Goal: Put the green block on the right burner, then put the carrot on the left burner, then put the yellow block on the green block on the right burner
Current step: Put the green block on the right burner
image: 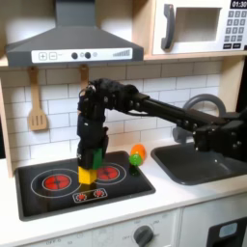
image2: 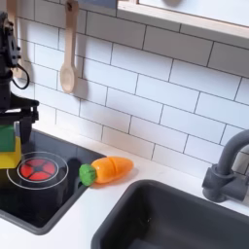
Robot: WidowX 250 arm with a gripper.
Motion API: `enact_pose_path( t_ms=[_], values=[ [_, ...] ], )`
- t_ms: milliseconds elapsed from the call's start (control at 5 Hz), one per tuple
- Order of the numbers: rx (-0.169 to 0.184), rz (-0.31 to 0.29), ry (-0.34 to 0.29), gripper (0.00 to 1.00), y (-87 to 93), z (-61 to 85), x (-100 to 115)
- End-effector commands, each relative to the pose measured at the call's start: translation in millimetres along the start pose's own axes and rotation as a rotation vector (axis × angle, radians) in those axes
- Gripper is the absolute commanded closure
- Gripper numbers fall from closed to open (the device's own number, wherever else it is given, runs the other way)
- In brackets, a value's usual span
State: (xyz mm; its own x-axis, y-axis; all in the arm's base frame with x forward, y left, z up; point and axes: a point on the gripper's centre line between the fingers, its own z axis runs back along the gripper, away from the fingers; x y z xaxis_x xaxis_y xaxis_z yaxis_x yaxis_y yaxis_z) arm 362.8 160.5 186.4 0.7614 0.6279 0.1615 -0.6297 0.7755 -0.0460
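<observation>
No brand is readable, but the microwave display reads 01:30; the microwave keypad [image: 234, 29] at upper right of the first exterior view is too blurred to read. My gripper [image: 92, 159] sits low at centre-left, fingers closed on the green block [image: 89, 158], which rests on the yellow block [image: 87, 177] on the hob [image: 43, 198] between the left burner [image: 54, 179] and the right burner [image: 105, 173]. The carrot [image2: 106, 170] lies on the counter just beside the hob, centre of the second exterior view.
</observation>
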Motion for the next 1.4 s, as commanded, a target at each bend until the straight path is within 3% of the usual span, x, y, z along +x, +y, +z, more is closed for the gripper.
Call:
enact_pose_path(
  t_ms=[0,200,400,600,1200],
  values=[
    [-0.009,0.020,-0.012,0.12,6.6,-0.9,4],
    [-0.033,0.006,-0.006,0.63,3.3,0.0,5],
    [-0.041,0.001,-0.011,0.94,2.6,1.1,3],
    [-0.038,0.036,-0.007,1.00,10.2,0.3,6],
    [-0.106,-0.032,-0.016,1.00,-3.7,12.1,-2]
  ],
)
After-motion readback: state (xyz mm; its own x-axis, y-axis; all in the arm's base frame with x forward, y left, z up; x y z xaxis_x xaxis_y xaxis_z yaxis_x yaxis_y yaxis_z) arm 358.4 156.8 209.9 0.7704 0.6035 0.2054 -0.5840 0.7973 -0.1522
